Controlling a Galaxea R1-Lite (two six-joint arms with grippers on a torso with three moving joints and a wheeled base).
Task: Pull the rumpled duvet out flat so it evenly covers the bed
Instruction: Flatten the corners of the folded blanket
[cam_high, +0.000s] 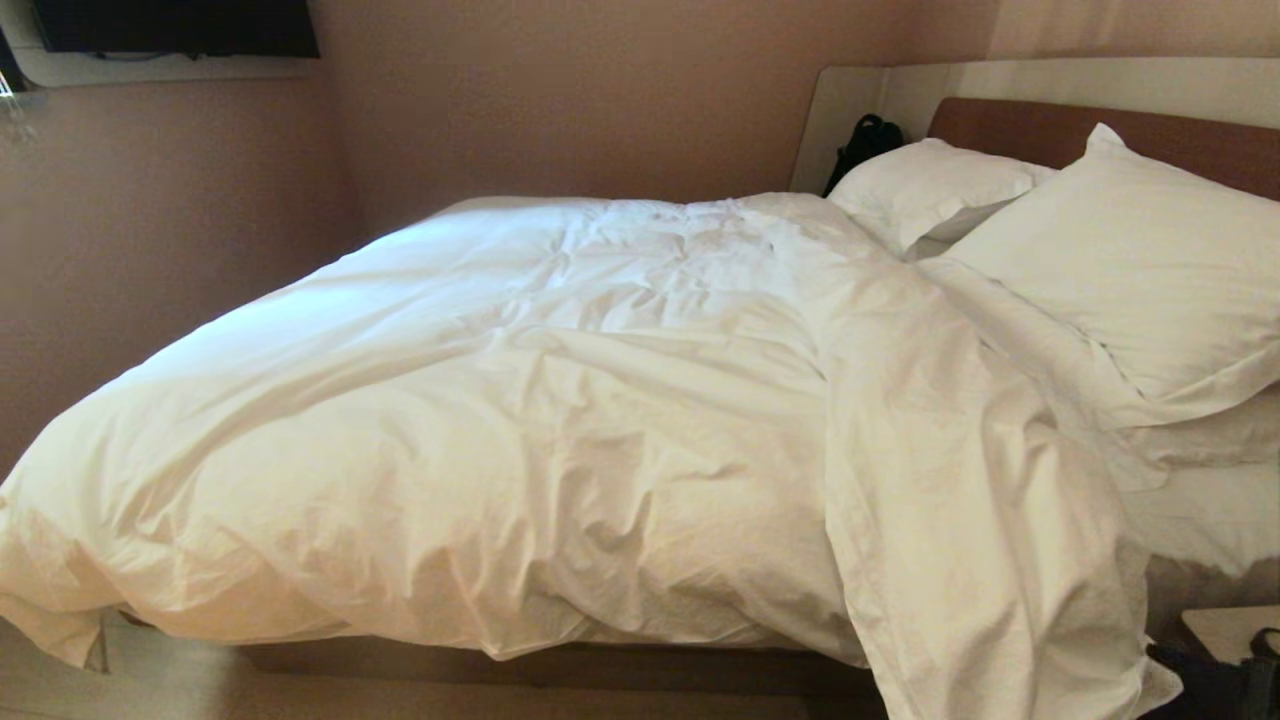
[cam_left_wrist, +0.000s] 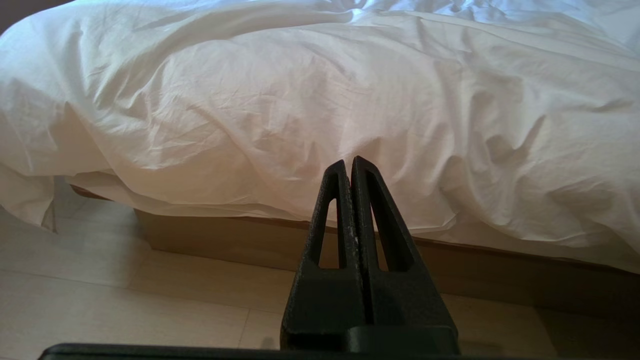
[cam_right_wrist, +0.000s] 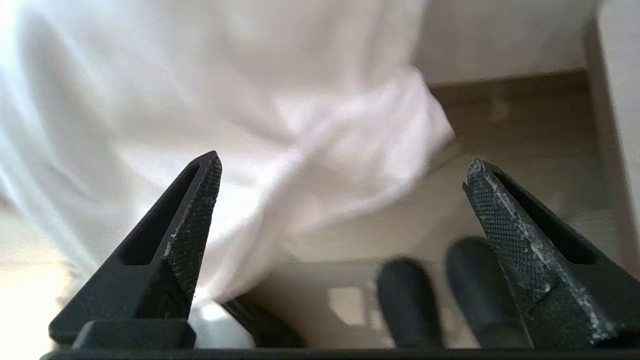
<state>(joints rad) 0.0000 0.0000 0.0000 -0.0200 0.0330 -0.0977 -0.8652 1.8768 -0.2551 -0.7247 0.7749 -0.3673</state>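
Covering: duvet (cam_high: 560, 420) rumpled over bed (cam_left_wrist: 240, 240), frame centre
Left claw (cam_left_wrist: 348, 165): clenched, empty
Right claw (cam_right_wrist: 342, 170): released, near duvet's hanging corner

Plain white duvet (cam_high: 560, 420), brown bed (cam_high: 1100, 135)

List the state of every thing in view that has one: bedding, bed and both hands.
duvet: rumpled, spread over most of the bed, one part hanging over the near edge by the pillows.
pillows: two, uncovered, at the headboard.
bed: sheet bare beside the pillows.
left hand: shut, empty, facing the duvet's side.
right hand: open, empty, before the hanging duvet corner.
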